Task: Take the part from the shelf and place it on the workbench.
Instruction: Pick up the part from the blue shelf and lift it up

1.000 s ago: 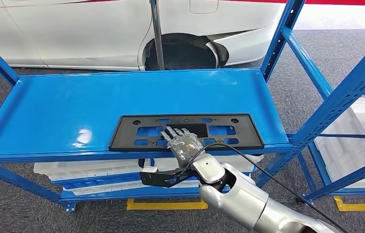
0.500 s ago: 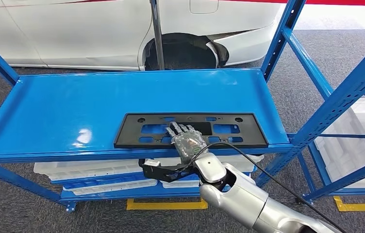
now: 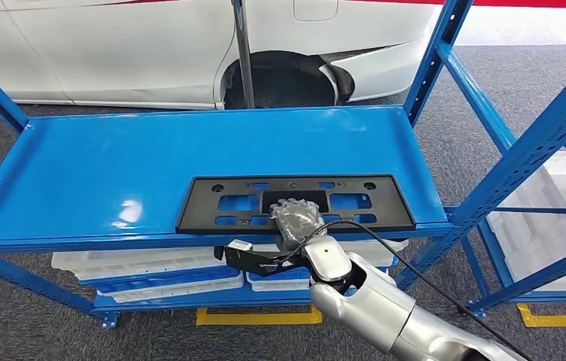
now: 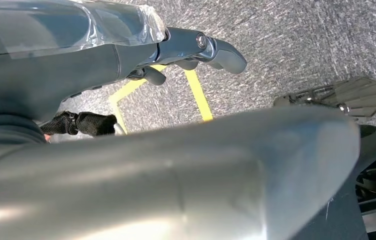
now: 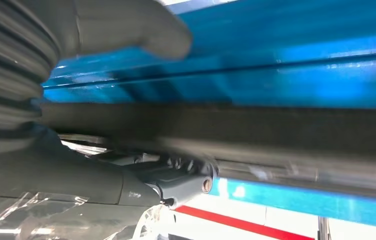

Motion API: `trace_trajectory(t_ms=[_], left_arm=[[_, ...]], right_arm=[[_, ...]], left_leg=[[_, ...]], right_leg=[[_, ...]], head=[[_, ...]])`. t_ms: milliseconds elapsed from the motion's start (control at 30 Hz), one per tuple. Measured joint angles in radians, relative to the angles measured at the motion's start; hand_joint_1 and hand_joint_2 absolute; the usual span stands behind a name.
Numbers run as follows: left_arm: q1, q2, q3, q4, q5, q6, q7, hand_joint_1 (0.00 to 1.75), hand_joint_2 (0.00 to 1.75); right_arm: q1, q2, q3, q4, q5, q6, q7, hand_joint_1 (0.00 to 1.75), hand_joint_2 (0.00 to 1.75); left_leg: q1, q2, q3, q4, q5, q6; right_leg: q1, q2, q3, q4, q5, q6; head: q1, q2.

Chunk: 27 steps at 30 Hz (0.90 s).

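Right hand (image 3: pixel 295 216) clamped on the black part (image 3: pixel 385 203), fingers curled over its near edge. Sitting on the blue shelf (image 3: pixel 114 165). Can't tell about left hand (image 4: pixel 126 50) fingers.

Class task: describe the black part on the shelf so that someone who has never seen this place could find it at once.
Find the blue shelf in front of the white car. Near its front edge lies a black plate, long and flat with rectangular cut-outs, and the right hand rests on its middle. It is the one dark thing on that blue surface.

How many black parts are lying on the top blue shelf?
1. A black slotted part lies near the top shelf's front edge, right of centre, with the right hand on its near edge.
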Motion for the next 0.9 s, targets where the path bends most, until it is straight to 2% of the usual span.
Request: trace_trajectory(t_ms=[367, 500, 600, 767, 900], left_arm=[[0.000, 0.000, 0.000, 0.000, 0.001, 0.000, 0.000, 0.00, 0.00], [-0.001, 0.000, 0.000, 0.000, -0.003, 0.001, -0.003, 0.00, 1.75], [-0.001, 0.000, 0.000, 0.000, -0.015, 0.015, -0.008, 0.00, 1.75], [-0.008, 0.000, -0.002, 0.000, -0.068, 0.064, -0.065, 0.00, 1.75], [-0.014, 0.000, -0.007, 0.000, -0.081, 0.091, -0.070, 0.00, 1.75]], right_arm=[[-0.006, 0.007, -0.006, 0.000, -0.001, -0.004, -0.006, 1.75, 1.75], [-0.007, 0.008, -0.006, 0.000, -0.002, -0.004, -0.006, 1.75, 1.75], [-0.008, 0.008, -0.006, 0.000, -0.002, -0.004, -0.006, 1.75, 1.75], [-0.008, 0.006, -0.006, -0.001, 0.000, -0.004, 0.003, 1.75, 1.75], [-0.007, 0.003, -0.007, -0.002, 0.005, -0.004, 0.008, 1.75, 1.75]], left_leg=[[0.000, 0.000, 0.001, 0.000, 0.000, 0.000], [0.000, 0.000, 0.002, 0.000, 0.000, 0.000], [0.000, 0.000, 0.003, 0.000, 0.000, 0.000], [0.000, 0.000, 0.003, 0.000, 0.000, 0.000], [0.001, 0.000, 0.004, 0.000, 0.000, 0.000]], right_leg=[[0.000, 0.000, 0.001, 0.000, 0.000, 0.000], [0.000, 0.000, 0.002, 0.000, 0.000, 0.000], [0.000, 0.000, 0.002, 0.000, 0.000, 0.000], [0.000, 0.000, 0.003, 0.000, 0.000, 0.000], [0.000, 0.000, 0.004, 0.000, 0.000, 0.000]], head=[[0.000, 0.000], [0.000, 0.000], [0.000, 0.000], [0.000, 0.000], [0.000, 0.000]])
